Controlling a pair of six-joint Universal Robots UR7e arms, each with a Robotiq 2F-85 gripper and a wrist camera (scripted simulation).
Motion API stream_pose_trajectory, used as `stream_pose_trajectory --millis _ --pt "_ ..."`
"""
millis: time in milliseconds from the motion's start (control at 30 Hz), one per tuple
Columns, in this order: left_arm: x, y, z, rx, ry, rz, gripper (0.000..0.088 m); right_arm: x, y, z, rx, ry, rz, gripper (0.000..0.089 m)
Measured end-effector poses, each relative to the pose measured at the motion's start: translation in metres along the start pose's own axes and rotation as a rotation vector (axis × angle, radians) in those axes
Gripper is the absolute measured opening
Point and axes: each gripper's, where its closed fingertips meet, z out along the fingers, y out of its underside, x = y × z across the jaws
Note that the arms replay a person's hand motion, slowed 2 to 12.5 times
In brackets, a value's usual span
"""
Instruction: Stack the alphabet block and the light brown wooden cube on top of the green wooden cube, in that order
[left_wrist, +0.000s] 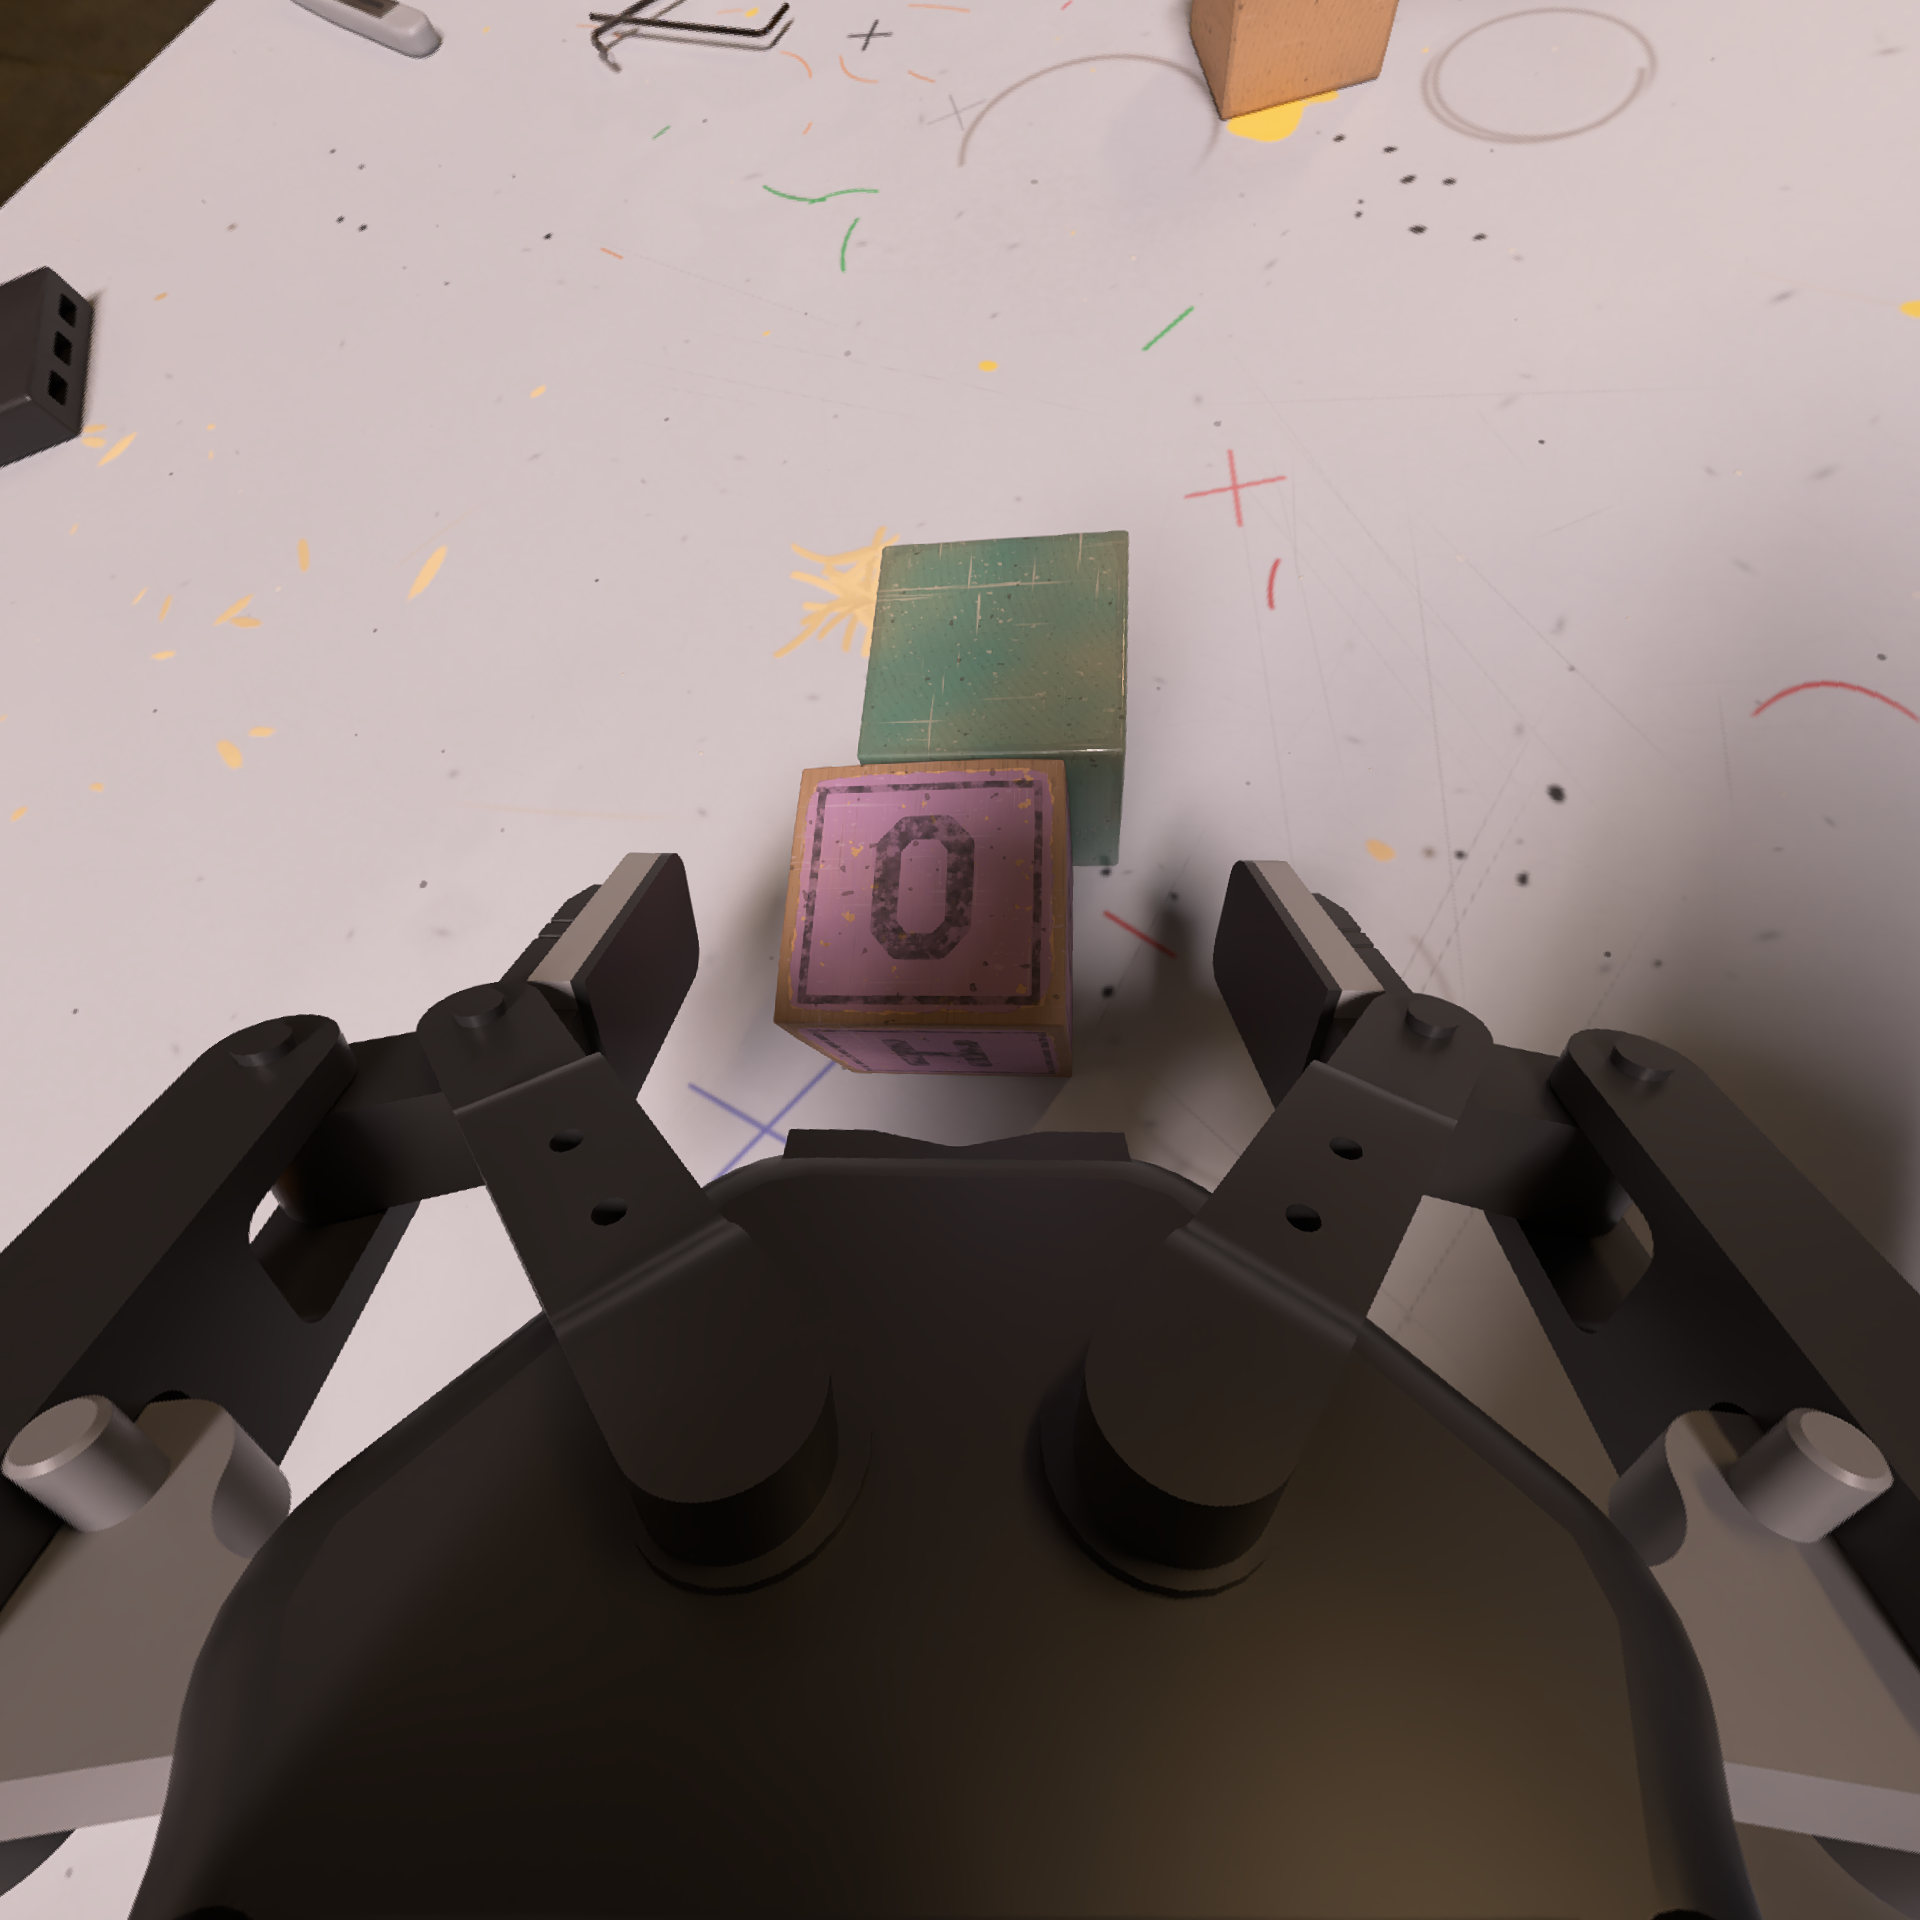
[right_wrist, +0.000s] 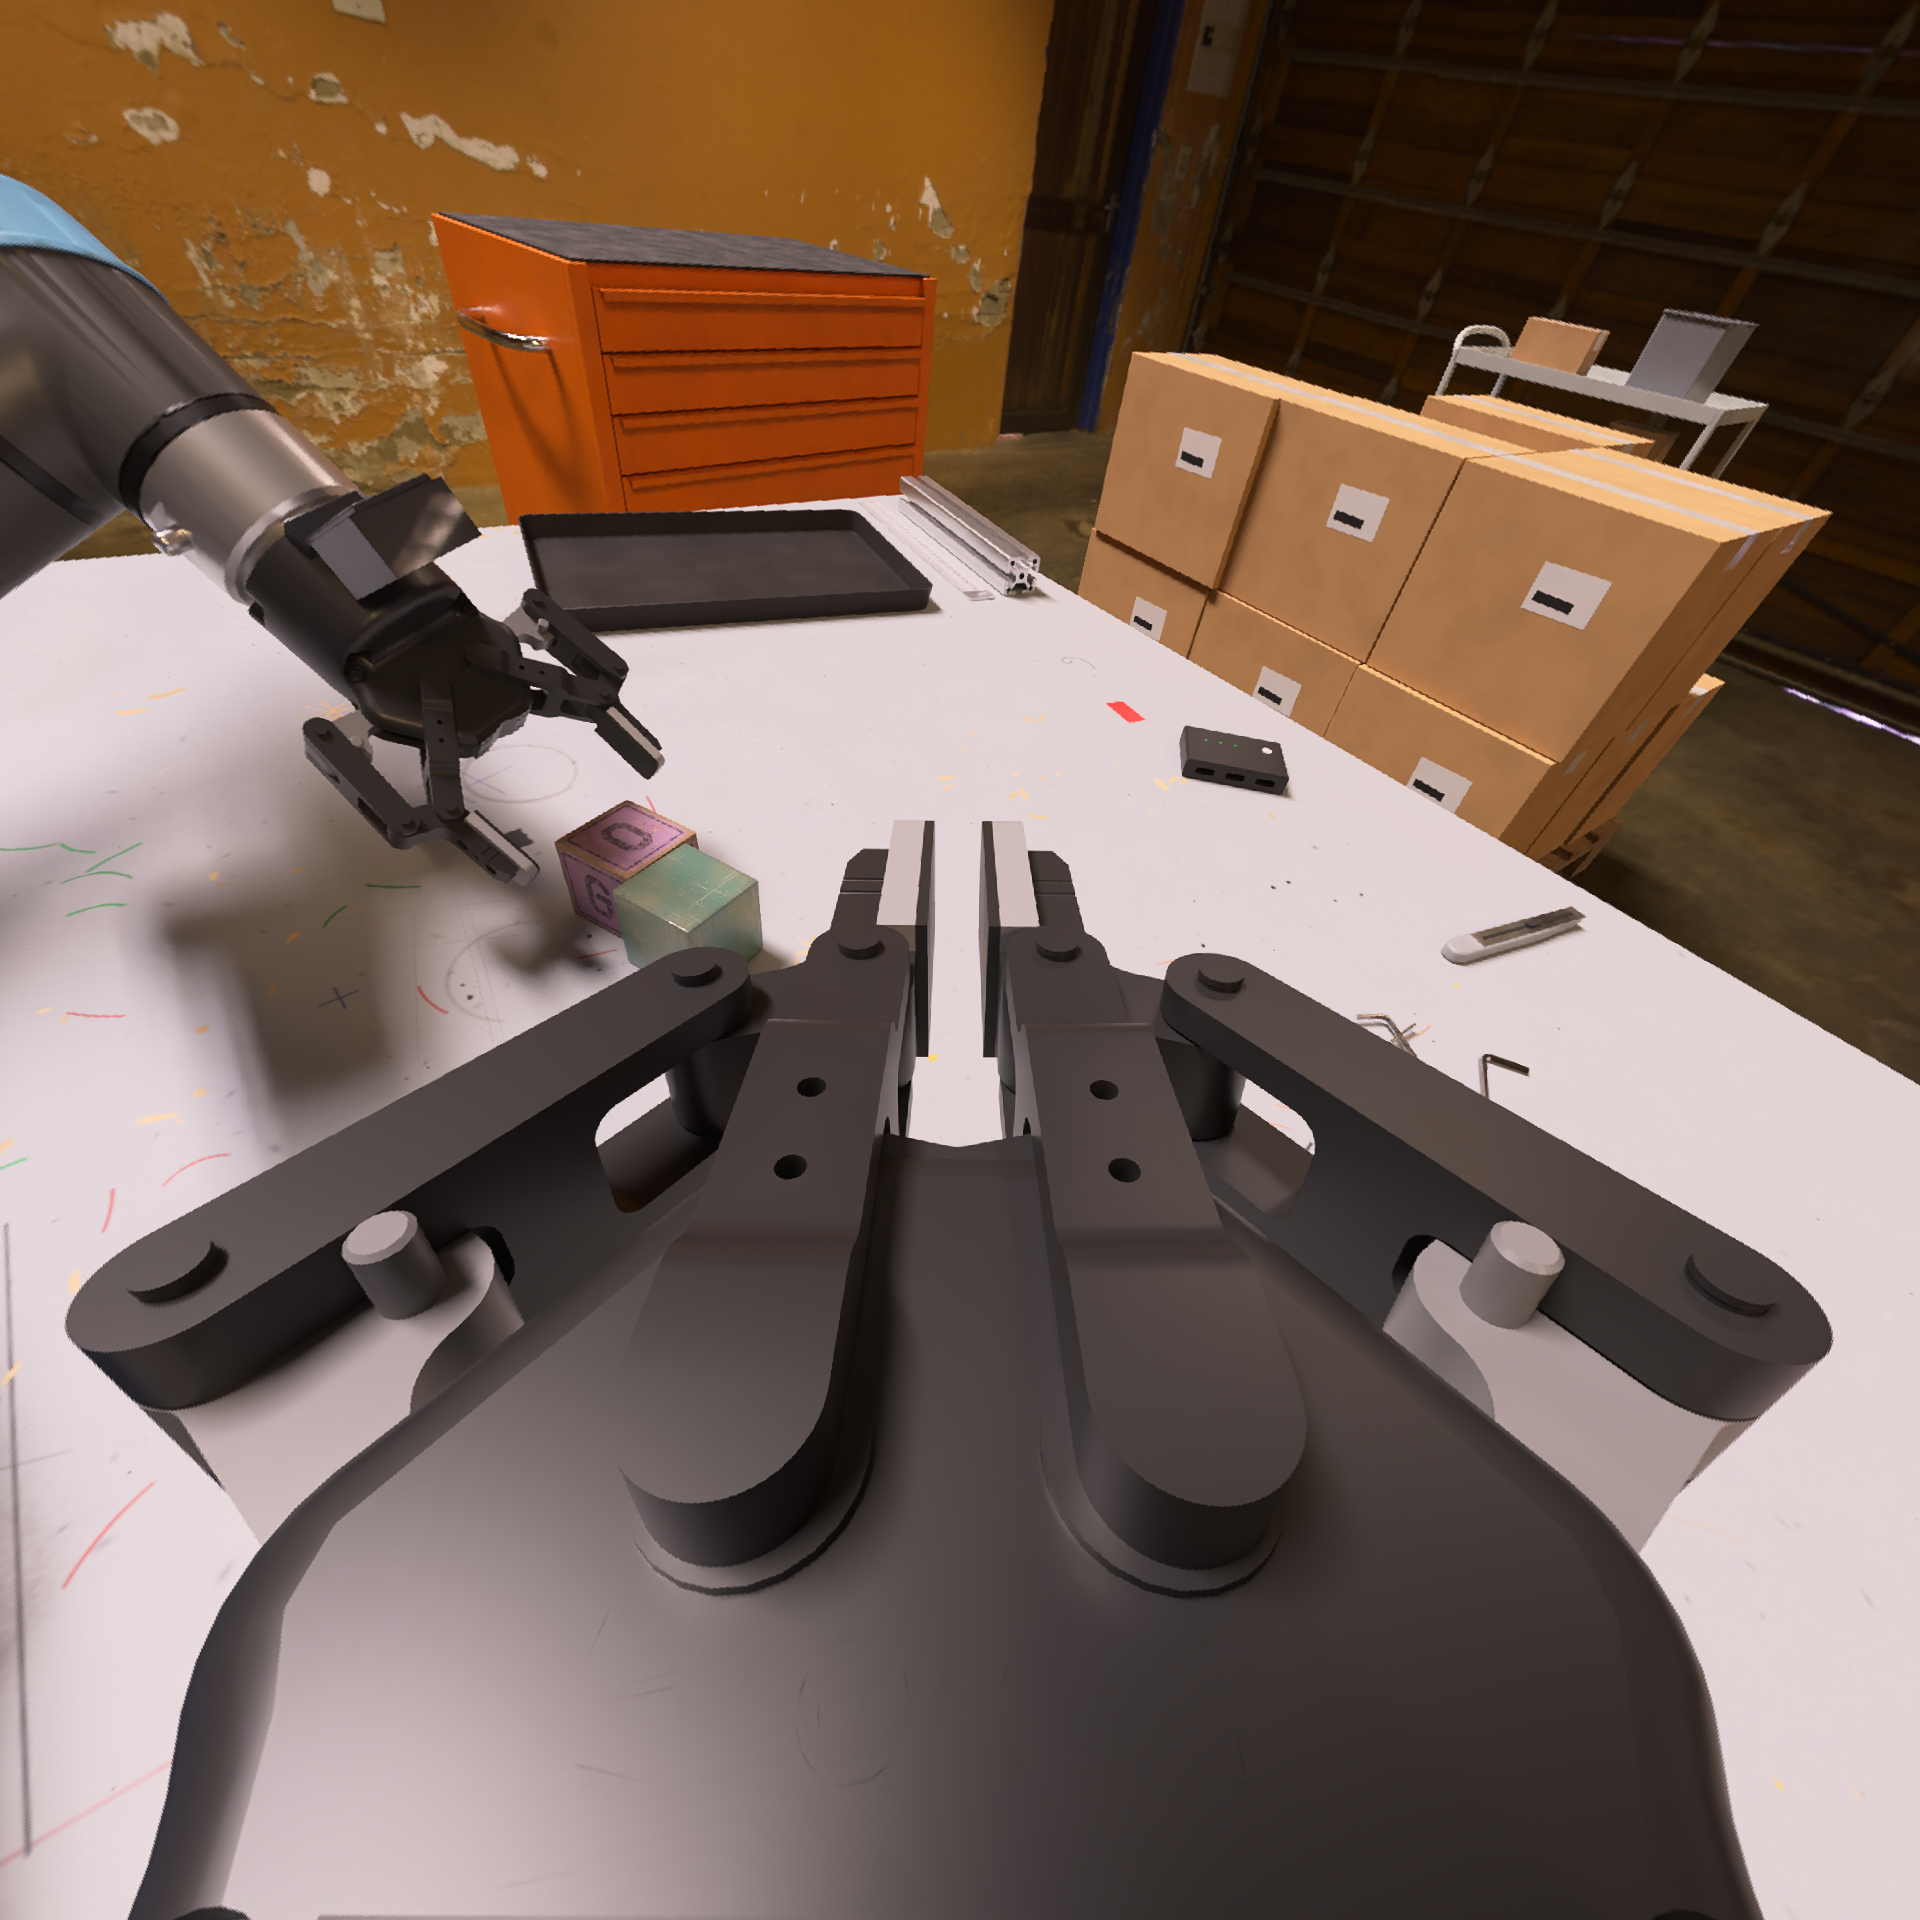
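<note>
The pink-faced alphabet block (left_wrist: 925, 904) sits on the white table, touching the near side of the green wooden cube (left_wrist: 997, 644). My left gripper (left_wrist: 956, 904) is open and empty, hovering over the alphabet block with one finger to each side, apart from it. The light brown wooden cube (left_wrist: 1299, 52) stands farther off at the top edge. In the right wrist view the alphabet block (right_wrist: 623, 836) and the green cube (right_wrist: 691, 904) lie left of my right gripper (right_wrist: 956, 842), whose fingers are nearly together with a narrow gap, empty. The left gripper (right_wrist: 582, 810) shows there too.
A black hub (right_wrist: 1233, 758), a utility knife (right_wrist: 1512, 932) and hex keys (right_wrist: 1392, 1029) lie on the right of the table. A black tray (right_wrist: 717, 561) and an aluminium bar (right_wrist: 971, 535) sit at the far edge. Cardboard boxes (right_wrist: 1455, 540) and an orange cabinet (right_wrist: 727, 374) stand beyond.
</note>
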Motion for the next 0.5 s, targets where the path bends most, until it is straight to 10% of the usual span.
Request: stream_pose_trajectory --millis 500 --pt "0.0034 0.0087 0.0063 -0.003 0.035 0.027 0.0854 -0.0003 -0.0002 0.0007 0.003 -0.006 0.001 0.008"
